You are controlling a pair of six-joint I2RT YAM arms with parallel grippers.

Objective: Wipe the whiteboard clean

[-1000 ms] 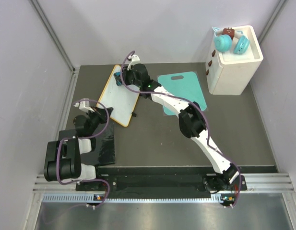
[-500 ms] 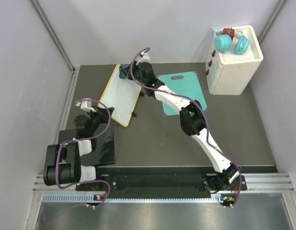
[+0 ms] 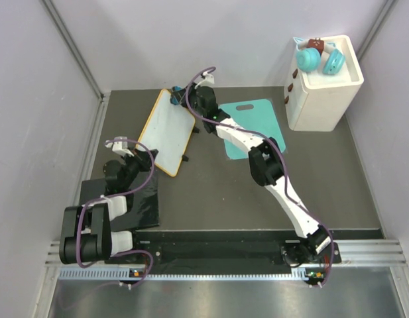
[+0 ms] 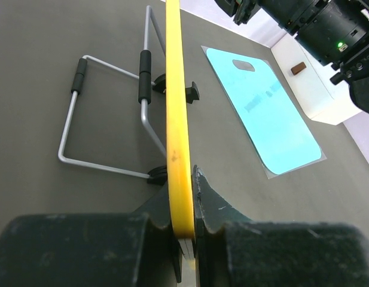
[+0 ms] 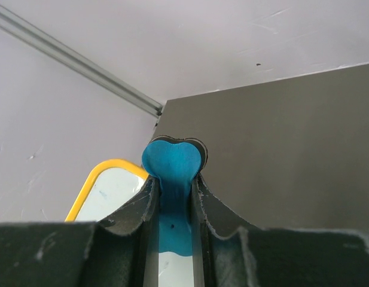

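The whiteboard (image 3: 166, 131), white with an orange frame, stands tilted on a wire stand (image 4: 106, 107) at the back left of the table; its face looks blank. My left gripper (image 3: 136, 156) is shut on the board's near edge; in the left wrist view the orange frame (image 4: 175, 113) runs edge-on between the jaws of this gripper (image 4: 183, 185). My right gripper (image 3: 180, 98) is shut on a blue eraser (image 5: 172, 161) at the board's far corner (image 5: 106, 185), about level with the rim.
A teal cutting board (image 3: 254, 126) lies right of the whiteboard, also in the left wrist view (image 4: 262, 113). A white box (image 3: 323, 83) with teal items on top stands at the back right. A black mat (image 3: 121, 199) lies under my left arm. Walls close in left and behind.
My right gripper has slid with the eraser from the board's upper face up and to the right to its far corner. The left gripper still holds the board's edge.
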